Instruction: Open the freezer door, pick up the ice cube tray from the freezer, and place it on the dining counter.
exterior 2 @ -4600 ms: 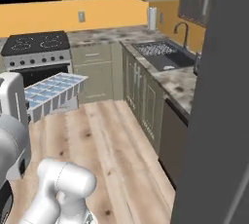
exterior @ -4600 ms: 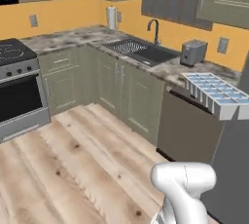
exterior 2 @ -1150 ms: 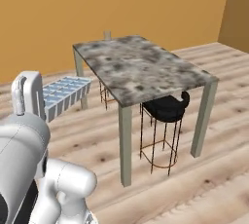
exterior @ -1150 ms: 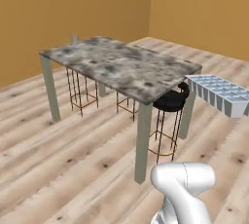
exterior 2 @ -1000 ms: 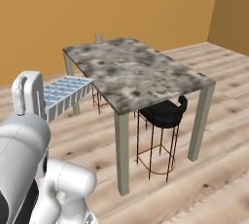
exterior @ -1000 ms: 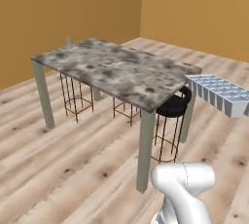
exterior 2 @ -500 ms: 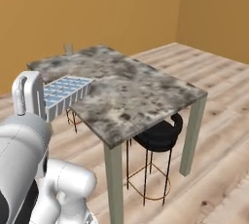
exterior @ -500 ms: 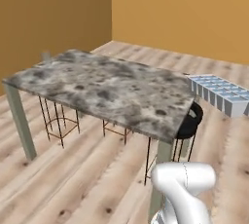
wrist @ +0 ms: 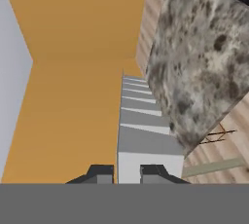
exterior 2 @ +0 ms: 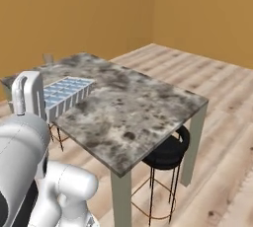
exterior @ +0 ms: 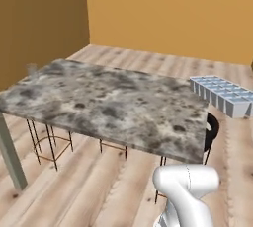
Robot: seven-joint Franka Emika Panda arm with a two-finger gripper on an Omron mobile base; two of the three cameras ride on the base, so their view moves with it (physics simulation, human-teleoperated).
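Though no label legible, claw (wrist: 127,173) gripping ice cube tray (wrist: 141,125).

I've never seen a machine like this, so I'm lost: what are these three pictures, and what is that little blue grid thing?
It is a white robot arm on a driving base, in a simulated room. Two pictures come from cameras on the base, behind the arm to its left and right. The third looks along the hand itself. The blue grid is an ice cube tray, gripped at one end by the hand's two dark fingers and held in the air above the marble dining counter. A black stool stands under the counter.
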